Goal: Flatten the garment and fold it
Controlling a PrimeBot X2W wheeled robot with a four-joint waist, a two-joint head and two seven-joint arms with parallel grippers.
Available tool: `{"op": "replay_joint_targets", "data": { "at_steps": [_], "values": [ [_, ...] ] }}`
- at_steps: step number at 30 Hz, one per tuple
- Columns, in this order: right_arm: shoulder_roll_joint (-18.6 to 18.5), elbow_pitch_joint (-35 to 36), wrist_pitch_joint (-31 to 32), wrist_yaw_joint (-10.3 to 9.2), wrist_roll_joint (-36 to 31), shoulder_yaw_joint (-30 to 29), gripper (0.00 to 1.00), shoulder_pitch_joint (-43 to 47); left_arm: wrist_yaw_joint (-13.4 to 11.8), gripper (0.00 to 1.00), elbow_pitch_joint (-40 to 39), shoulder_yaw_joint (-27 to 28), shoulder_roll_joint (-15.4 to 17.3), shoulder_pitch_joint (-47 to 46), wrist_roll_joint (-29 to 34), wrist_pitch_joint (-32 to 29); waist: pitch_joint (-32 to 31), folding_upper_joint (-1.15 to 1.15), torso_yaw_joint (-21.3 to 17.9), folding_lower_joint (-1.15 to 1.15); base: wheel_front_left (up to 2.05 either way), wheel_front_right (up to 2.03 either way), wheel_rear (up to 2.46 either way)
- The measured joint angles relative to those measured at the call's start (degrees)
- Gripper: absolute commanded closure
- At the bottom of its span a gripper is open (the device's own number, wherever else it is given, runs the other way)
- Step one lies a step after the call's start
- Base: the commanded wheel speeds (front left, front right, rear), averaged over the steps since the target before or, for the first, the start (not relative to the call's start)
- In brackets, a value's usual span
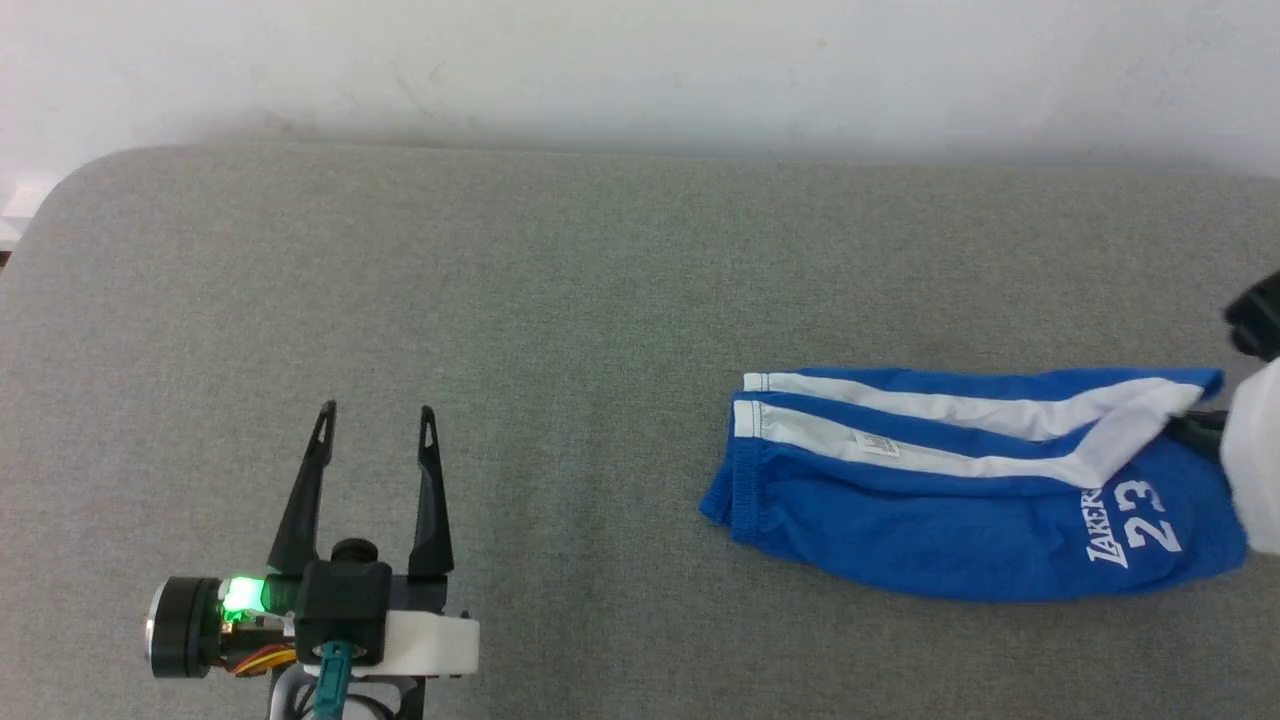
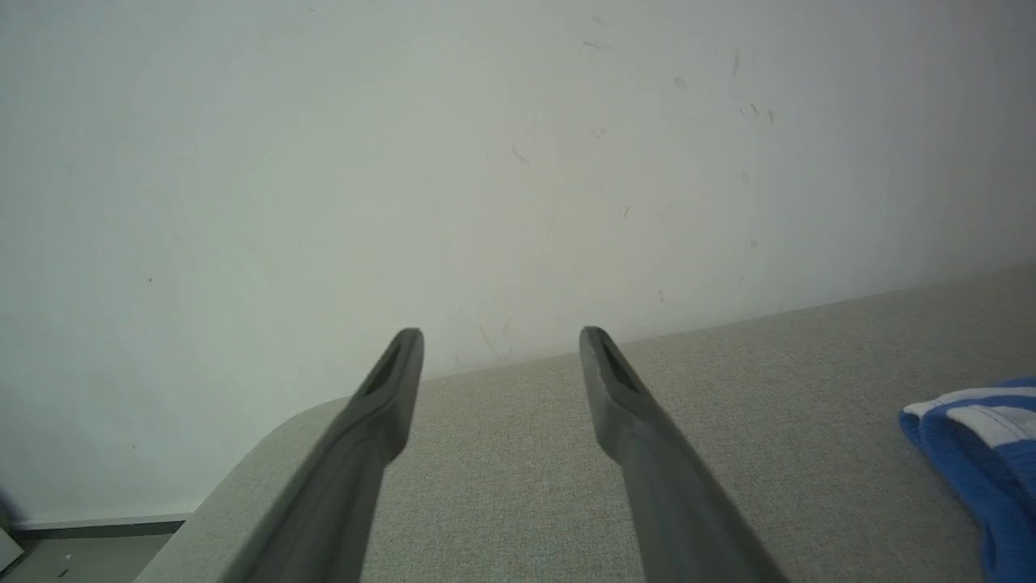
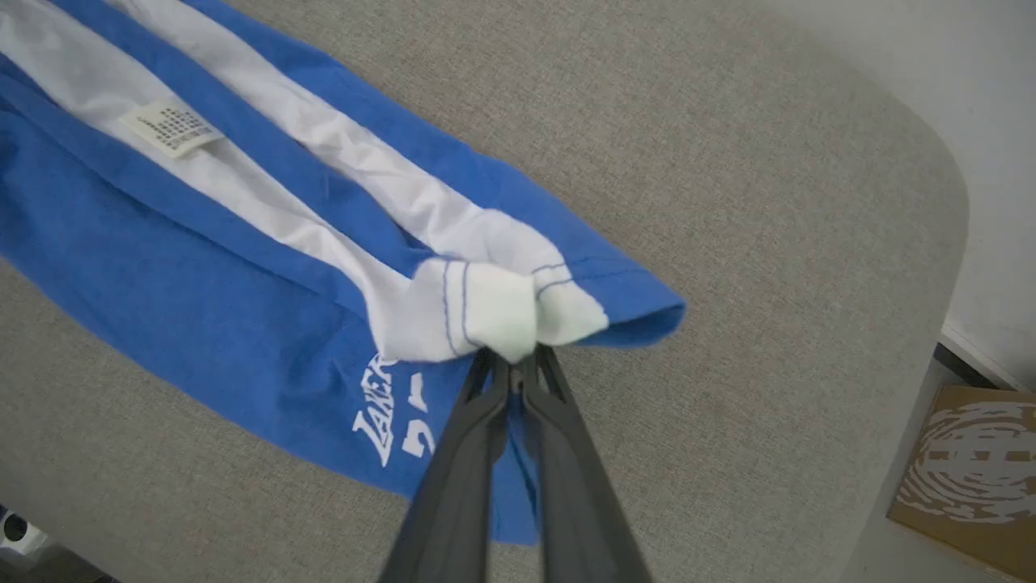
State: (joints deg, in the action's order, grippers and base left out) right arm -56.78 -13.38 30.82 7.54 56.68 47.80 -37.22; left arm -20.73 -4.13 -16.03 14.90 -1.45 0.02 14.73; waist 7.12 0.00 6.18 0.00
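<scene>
- Left gripper [image 1: 378, 410]: nearest item, at the near left of the grey padded surface [image 1: 600, 300]. The two dark fingers are spread wide apart, nothing is held between them, and it is well apart from the garment.
- Garment [image 1: 950, 520]: blue shorts laid on the right part of the surface. The gathered waistband end is turned towards the middle and the hem end towards the right edge. It is doubled over, with the white stripes uppermost and a care label [image 1: 878, 445] exposed.
- Right gripper [image 3: 512, 364]: the fingers are pressed together and clamped on the white hem corner [image 3: 486, 312], which is bunched at the tips.
- Step in hand, as judged: folding. A corner has been taken for folding over, and folding is under way.
- Next move, as judged: the pinched corner is to be carried over towards the waistband, so that the hem end is folded back without the whole piece being dragged. The waistband end would likely not need to be held by the left gripper.
- Wall [image 1: 640, 60]: pale, behind the far edge of the surface.
- Cardboard box [image 3: 971, 478]: on the floor beyond the rounded corner of the surface.
- Hidden or unclear: in the head view the hem end is covered by a pale forearm [image 1: 1255, 470]. In the right wrist view the "LAKERS 23" print [image 1: 1135, 530] is partly covered by the fingers. The number of layers pinched cannot be told. The label text is too small to read.
</scene>
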Motion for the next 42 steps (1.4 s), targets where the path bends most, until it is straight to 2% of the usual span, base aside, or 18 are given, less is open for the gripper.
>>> {"op": "replay_joint_targets", "data": {
  "at_steps": [7,12,17,23,28,34,35,37,42],
  "values": [
    [1.6,15.1,4.7,0.00,0.5,0.6,1.00,-1.7,0.0,0.00,0.0,-0.8,-0.4,-0.2,0.0,0.0,0.9,0.00,1.2,0.00,0.00,0.00,0.00],
    [6.6,18.1,8.2,0.00,-2.0,2.9,1.00,-6.8,0.1,0.00,0.1,-1.6,-1.1,-1.6,0.0,0.0,2.3,0.00,2.5,0.00,0.00,0.00,0.00],
    [13.2,14.3,10.1,0.00,-4.5,6.8,1.00,-12.3,0.5,0.00,0.1,-2.6,-2.4,-4.3,0.0,0.0,4.4,0.00,4.2,0.01,0.00,0.00,0.00],
    [19.9,4.1,10.0,0.00,-6.9,13.9,1.00,-16.9,0.5,0.00,0.2,-3.3,-3.5,-6.5,0.0,0.0,7.2,0.00,6.5,0.01,0.00,0.00,0.00],
    [21.3,-2.9,8.8,0.00,-8.6,21.2,1.00,-17.7,0.6,0.00,0.5,-4.0,-4.1,-7.7,0.0,0.0,9.3,0.00,8.3,0.01,0.00,0.00,0.00],
    [21.7,-5.2,4.1,0.00,-6.4,22.7,1.00,-18.5,0.5,0.00,0.7,-3.4,-3.9,-7.8,0.0,0.0,10.2,0.00,8.6,0.00,0.00,0.00,0.00],
    [21.6,-5.1,2.8,0.00,-6.2,23.0,0.88,-18.6,0.5,0.00,0.8,-3.3,-3.8,-7.8,-0.1,0.0,10.1,0.00,8.4,0.00,0.00,0.00,0.00],
    [21.2,-4.3,-0.5,0.00,-6.0,23.3,0.00,-18.6,0.5,0.00,1.1,-2.9,-3.6,-7.6,-0.1,0.0,9.6,0.00,8.0,0.01,0.00,0.00,0.00],
    [19.5,0.3,-11.4,0.00,-6.0,20.9,0.00,-18.7,0.5,0.00,1.3,-2.1,-2.5,-5.6,-0.3,0.0,7.5,0.00,6.0,0.01,0.00,0.00,0.00]
  ]
}}
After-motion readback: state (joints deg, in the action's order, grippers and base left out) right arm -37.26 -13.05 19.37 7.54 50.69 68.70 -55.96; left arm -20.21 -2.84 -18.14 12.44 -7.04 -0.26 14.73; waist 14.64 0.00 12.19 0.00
